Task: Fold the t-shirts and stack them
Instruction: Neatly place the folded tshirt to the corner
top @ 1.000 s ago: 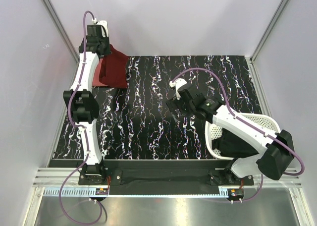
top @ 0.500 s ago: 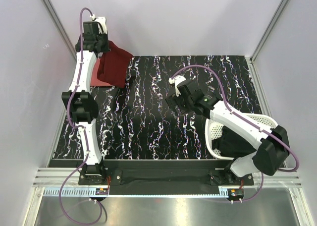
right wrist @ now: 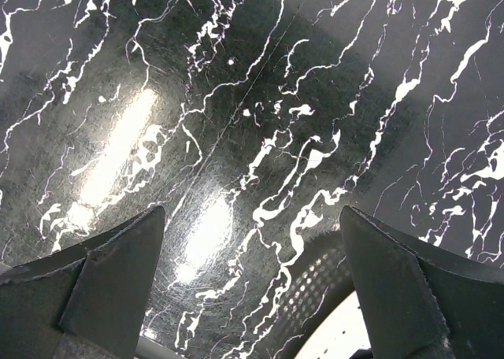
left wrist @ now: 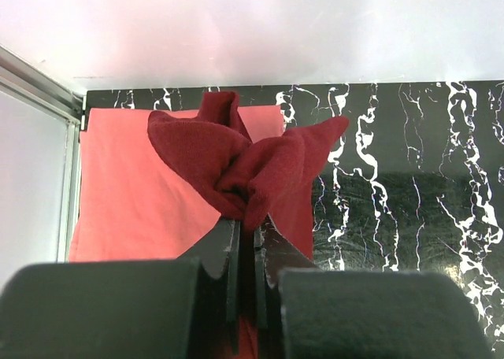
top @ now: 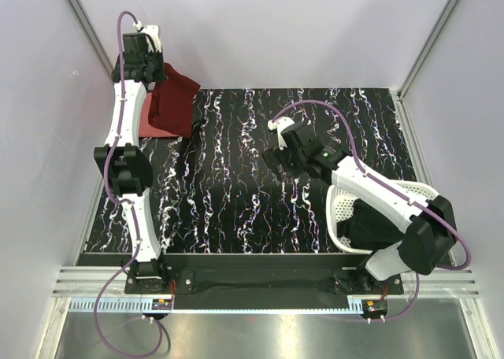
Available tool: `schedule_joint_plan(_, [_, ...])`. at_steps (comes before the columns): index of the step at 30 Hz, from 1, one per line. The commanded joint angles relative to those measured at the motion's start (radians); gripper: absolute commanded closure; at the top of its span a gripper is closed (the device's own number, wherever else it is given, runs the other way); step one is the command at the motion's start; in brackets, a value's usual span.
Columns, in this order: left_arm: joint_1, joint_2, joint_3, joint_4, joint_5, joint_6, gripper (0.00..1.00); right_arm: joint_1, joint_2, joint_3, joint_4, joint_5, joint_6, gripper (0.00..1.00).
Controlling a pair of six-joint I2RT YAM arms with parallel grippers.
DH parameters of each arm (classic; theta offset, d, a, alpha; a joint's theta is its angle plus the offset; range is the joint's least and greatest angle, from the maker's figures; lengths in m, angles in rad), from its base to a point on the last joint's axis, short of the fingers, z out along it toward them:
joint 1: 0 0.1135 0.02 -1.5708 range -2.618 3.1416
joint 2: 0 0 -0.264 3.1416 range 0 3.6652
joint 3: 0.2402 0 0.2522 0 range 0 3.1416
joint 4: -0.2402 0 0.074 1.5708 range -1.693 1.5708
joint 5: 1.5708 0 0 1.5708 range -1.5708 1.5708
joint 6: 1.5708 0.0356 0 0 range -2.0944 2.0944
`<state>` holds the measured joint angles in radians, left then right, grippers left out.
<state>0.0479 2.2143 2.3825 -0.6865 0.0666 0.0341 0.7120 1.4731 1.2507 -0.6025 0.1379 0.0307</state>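
Hanging from the left hand (left wrist: pixel 246 231): maroon shirt (left wrist: pixel 236 166), one bunched corner pinched between closed jaws, the rest drooping in loose folds.

- Place: far left corner of the desk (top: pixel 228 194), directly above the coral shirt (left wrist: pixel 134 194).
- Change over the last second: the left arm has risen and drawn back toward the far left corner, taking the maroon shirt up with it. More of the cloth now hangs free of the surface. I cannot tell whether its lower hem is touching the coral shirt.
- Coral shirt: lies flat and squared off in the far left corner, looking already folded. It has not shifted.
- Right hand (right wrist: pixel 252 249): jaws spread wide, holding nothing, hovering over bare desk near the middle. It has drifted a little toward the far left but has not closed.
- Basket (top: pixel 417 190): near right, beside the right arm. Black shirt (top: pixel 378 227) sits crumpled inside, not yet handled.

Bearing on the task: the maroon shirt is raised but crumpled, so by my reading its fold has not been made. It probably needs spreading flat on open desk first, perhaps with the right hand taking a second corner. One shirt seems finished, one is in hand and one is waiting, so the job looks well short of halfway.
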Motion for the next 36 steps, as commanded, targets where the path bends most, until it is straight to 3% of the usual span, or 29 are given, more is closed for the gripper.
schedule_joint_plan(1, [0.006,-0.024,0.061,0.105,0.027,0.032,1.0,-0.009,0.006,0.049,0.024,-0.008,-0.009,0.0])
schedule_joint_plan(19, [0.04,0.087,0.08,0.165,0.016,0.099,1.0,-0.048,0.102,0.125,-0.019,-0.015,-0.008,0.0])
schedule_joint_plan(36, [0.122,0.186,0.107,0.251,0.147,0.092,1.0,-0.071,0.24,0.271,-0.048,-0.05,0.032,0.0])
